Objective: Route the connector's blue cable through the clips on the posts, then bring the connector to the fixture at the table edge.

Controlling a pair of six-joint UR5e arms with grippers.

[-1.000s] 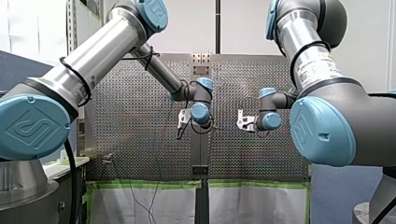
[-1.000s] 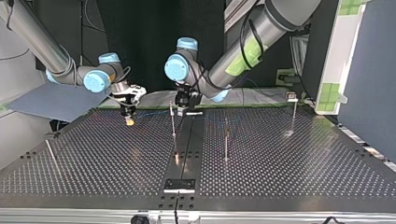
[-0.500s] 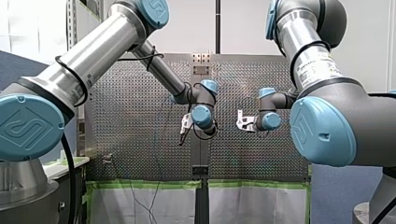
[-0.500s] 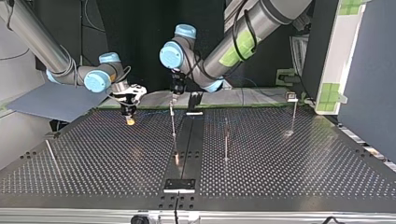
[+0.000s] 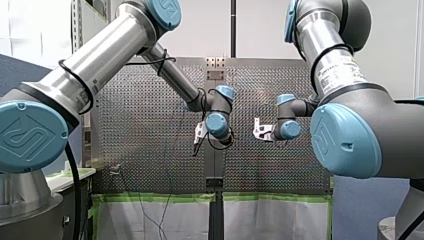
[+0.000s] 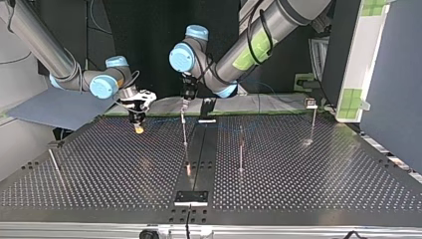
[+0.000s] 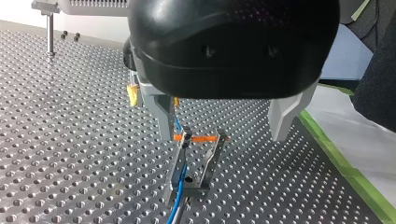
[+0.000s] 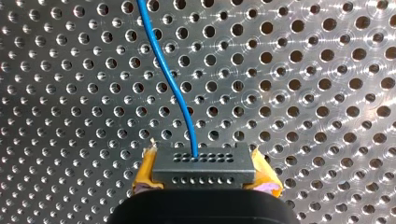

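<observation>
Perforated metal bench (image 6: 298, 169) with a black strip (image 6: 198, 149) down its middle and a black plate (image 6: 191, 197) at the top view's near edge. Green tape (image 7: 337, 156) runs along one bench edge, and there's a dark backdrop behind the arms.

Thin uprights on the bench:
- first post (image 6: 184, 130), just beside the strip
- second post (image 6: 241, 152), on the strip's other side
- third post (image 6: 313, 122), at the top view's right
- leaning rod (image 6: 54, 167), at the top view's left

Left fingers (image 6: 186, 100) hang right over the first post's top. In the left wrist view they are metal, spread wide and pinching nothing. They straddle the clip (image 7: 198, 170) from above, apart from it. The clip has two upright prongs with an orange band (image 7: 201, 138) across their tips. Blue cable (image 7: 179, 196) runs down along one prong inside the clip and passes close by one finger.

Right fingers (image 6: 138, 126) sit well apart from the left, at the top view's left, low over the bench. Their yellow pads (image 8: 145, 173) are pressed on both sides of the connector (image 8: 203, 167), a dark block with two rows of small holes. The cable leaves the connector's holed face and curves away over bare perforations. The first post and its clip stand directly under the left fingers, between them and the bench
</observation>
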